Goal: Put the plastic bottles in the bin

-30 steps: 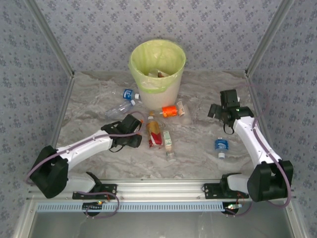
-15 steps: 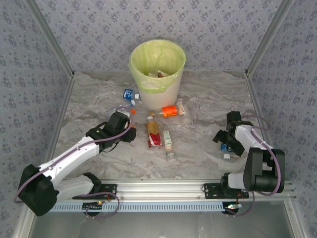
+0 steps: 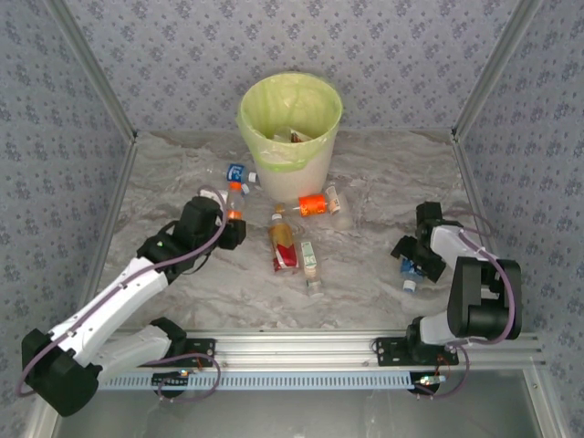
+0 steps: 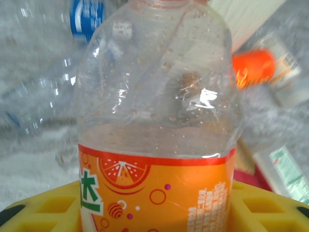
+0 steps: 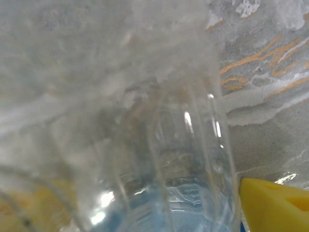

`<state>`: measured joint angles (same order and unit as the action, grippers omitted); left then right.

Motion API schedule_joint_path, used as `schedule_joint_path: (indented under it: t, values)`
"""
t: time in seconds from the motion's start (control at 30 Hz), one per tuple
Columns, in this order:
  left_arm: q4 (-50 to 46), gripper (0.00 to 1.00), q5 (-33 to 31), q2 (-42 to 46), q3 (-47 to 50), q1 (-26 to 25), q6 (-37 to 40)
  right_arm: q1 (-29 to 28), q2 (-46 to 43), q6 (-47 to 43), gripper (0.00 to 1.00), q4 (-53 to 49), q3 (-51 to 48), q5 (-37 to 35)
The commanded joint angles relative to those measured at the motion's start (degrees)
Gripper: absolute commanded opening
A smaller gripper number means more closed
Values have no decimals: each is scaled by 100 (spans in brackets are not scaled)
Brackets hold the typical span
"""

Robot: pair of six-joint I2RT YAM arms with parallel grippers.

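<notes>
**Two bottles underway, the bin waiting at the far middle**

We are working the pick-and-carry step on both sides at once. Our left gripper point(image 3: 230, 228) is clamping a clear plastic bottle with an orange label and orange cap point(image 4: 154, 121) between its yellow fingers point(image 4: 43, 210). The cap is pointing toward the far side, left of centre, near the round white bin lined with a pale yellow-green bag point(image 3: 248, 123), which is standing at the far middle. Our right gripper point(image 3: 416, 261) is sitting low at the near right, straddling a clear plastic bottle with a blue label point(image 5: 159, 183) lying on the marbled table point(image 3: 365, 292). We cannot tell whether its jaws are pressing on that bottle yet. Next, we judge, the left arm is needing to rise over the rim and let go, while the right is needing a firm close before any lift. More bottles are lying between the arms, among them an amber-filled one with a red label point(image 3: 284, 242)
</notes>
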<state>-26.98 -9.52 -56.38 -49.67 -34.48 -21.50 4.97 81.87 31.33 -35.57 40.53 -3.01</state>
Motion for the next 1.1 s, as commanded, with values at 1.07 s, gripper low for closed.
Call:
schedule_joint_path:
  t: [1.07]
  values:
    - [535, 71, 37, -4469, -5966, 495, 635, -893, 193, 298, 89, 804, 331, -31]
